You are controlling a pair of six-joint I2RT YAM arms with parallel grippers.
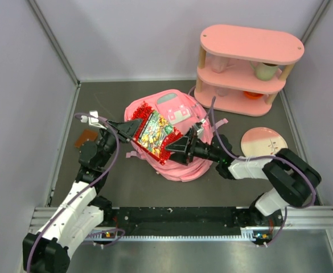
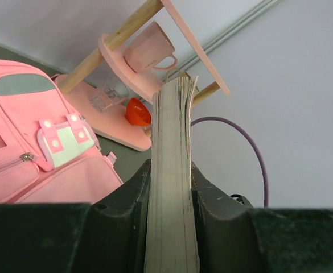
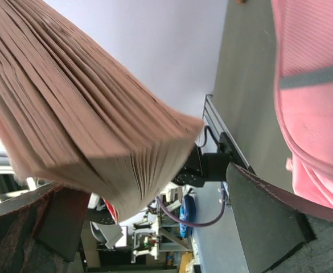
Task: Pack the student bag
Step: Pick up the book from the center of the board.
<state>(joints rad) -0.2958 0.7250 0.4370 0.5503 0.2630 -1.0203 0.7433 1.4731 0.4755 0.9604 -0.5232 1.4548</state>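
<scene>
Large pink fabric backpack [image 1: 180,111] lies front up, long axis top-to-bottom at frame centre; left gripper [image 1: 133,126] clamps thick red-covered book [image 1: 155,135], right gripper [image 1: 180,147] jaws stand apart

Nothing reads clearly from where I stand: the red-bordered cover of the book [image 1: 155,135] is crowded with bright print, too small and blurred to make out any words.
</scene>
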